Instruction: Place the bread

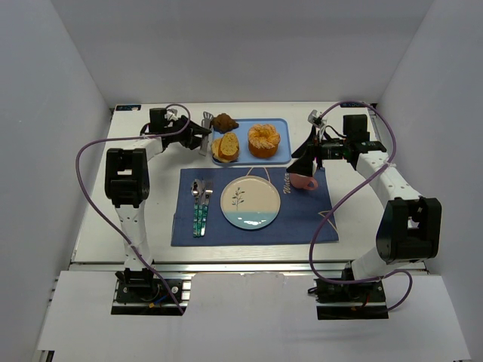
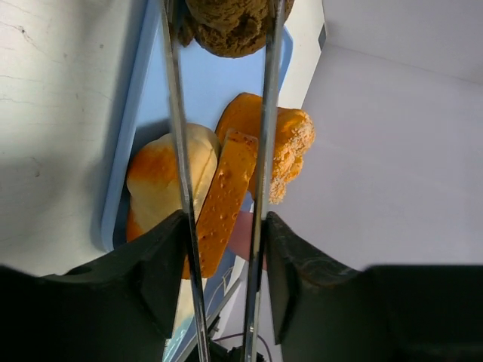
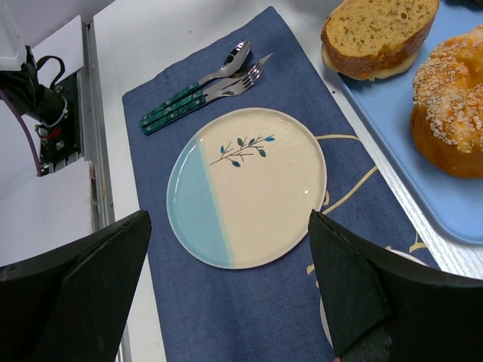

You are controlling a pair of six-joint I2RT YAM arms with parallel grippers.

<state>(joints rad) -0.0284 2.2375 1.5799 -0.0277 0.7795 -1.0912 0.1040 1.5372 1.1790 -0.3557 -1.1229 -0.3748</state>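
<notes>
The white table (image 1: 151, 219) has walls on its left, right and far sides. The blue tray (image 1: 281, 124) lies close to the far wall, at 12 o'clock from the plate (image 1: 250, 202). A strip of blue placemat (image 1: 302, 219) shows between the two.

A spoon and fork (image 1: 200, 207) lie at 9 o'clock from the plate, and a pink cup (image 1: 303, 182) stands at 3 o'clock. The right gripper (image 1: 308, 160) hangs over this cup with its jaws wide apart, holding nothing.

On the tray, the bread slice (image 2: 226, 188) rests on a pale roll (image 2: 158, 181). A brown bun (image 2: 230, 26) is at 12 o'clock from the slice and a seeded ring (image 1: 263, 140) at 3 o'clock.

The left gripper (image 1: 201, 135) is clamped on metal tongs (image 2: 179, 151). The two arms of the tongs pass to the left of the slice, and their tips reach the brown bun. Whether they touch the slice, I cannot tell.
</notes>
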